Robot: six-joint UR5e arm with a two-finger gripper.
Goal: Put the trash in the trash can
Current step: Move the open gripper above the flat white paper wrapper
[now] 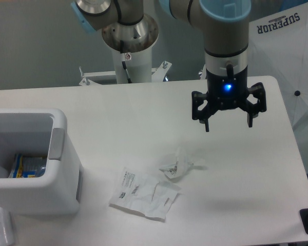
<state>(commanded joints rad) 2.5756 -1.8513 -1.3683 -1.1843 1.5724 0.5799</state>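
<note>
On the white tabletop [118, 113] lie a white wrapper [143, 193] and, touching it, a crumpled clear plastic scrap [177, 165]. The pincer [228, 122] hangs above with fingers apart, empty. It should centre over one piece before descending, then carry it to the trash can [36, 195].

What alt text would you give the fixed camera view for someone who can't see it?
An open gripper hangs above a white table; a crinkled white wrapper and clear plastic scrap lie below. A white trash can stands at left.
</note>
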